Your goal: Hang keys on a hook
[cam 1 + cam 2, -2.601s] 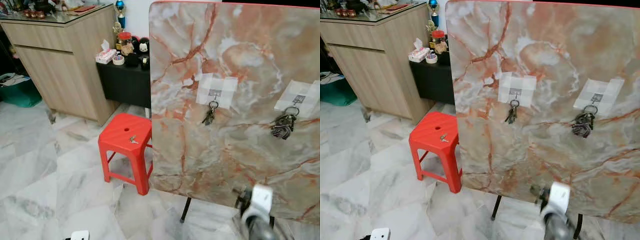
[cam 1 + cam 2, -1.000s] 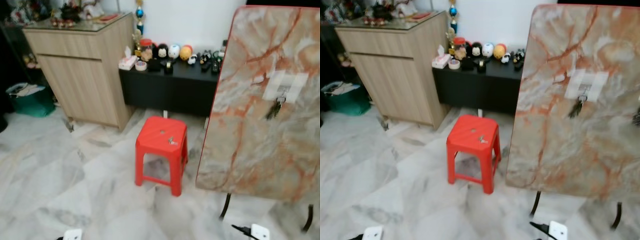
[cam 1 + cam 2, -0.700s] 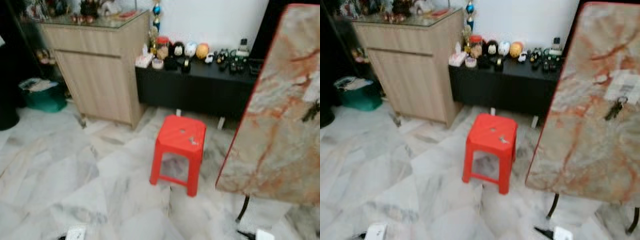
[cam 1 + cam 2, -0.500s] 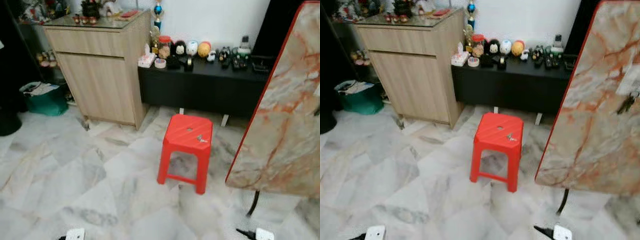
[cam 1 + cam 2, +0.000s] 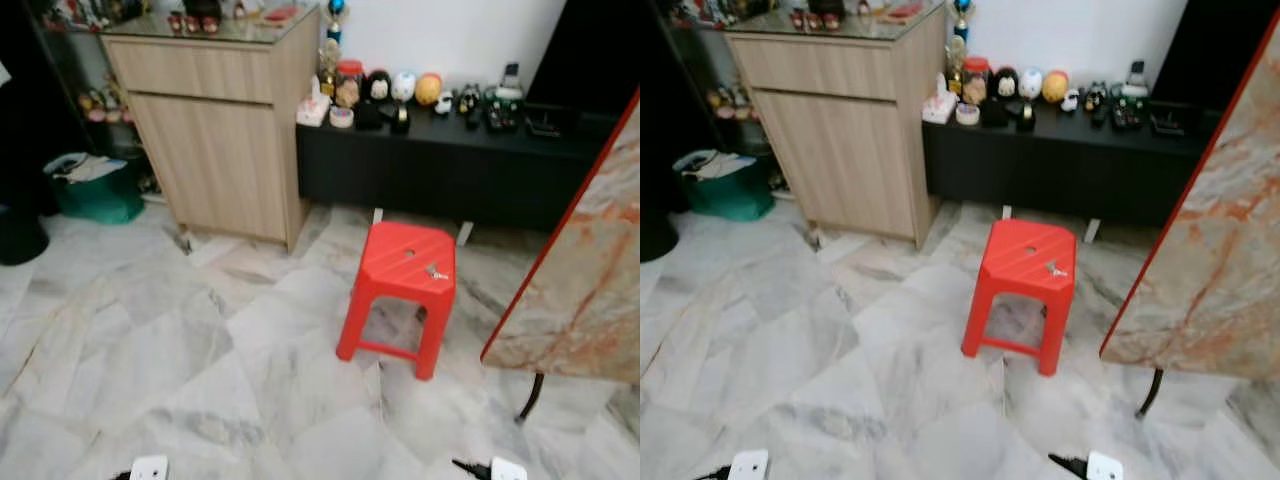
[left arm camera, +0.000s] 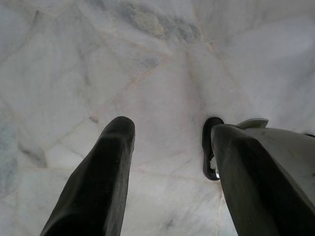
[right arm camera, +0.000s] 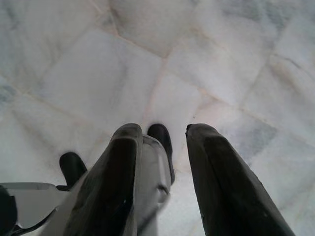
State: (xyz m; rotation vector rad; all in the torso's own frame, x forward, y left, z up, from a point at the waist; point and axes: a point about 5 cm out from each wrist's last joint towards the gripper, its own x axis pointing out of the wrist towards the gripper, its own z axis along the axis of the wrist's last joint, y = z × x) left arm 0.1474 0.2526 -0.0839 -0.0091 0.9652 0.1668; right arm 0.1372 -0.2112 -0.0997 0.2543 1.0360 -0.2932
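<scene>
A small set of keys point(image 5: 435, 271) lies on the seat of a red plastic stool point(image 5: 400, 290), right of the middle of the floor. The tall marble-patterned board point(image 5: 590, 290) with its red rim stands on thin black legs at the far right, cut off by the frame. Both arms hang low over the pale marble floor. My left gripper point(image 6: 172, 128) is open with nothing between its fingers. My right gripper point(image 7: 164, 129) is open too, above the floor and part of my own body.
A wooden cabinet point(image 5: 215, 130) stands at the back left. Beside it, a low black bench point(image 5: 450, 165) carries small figurines and jars. A green bin point(image 5: 95, 190) sits at the far left. Bare marble floor point(image 5: 200, 380) stretches in front of the stool.
The whole view has swung left: the board slid from the centre to the right edge and the stool moved toward the middle. My right arm, earlier raised near the board, now hangs down.
</scene>
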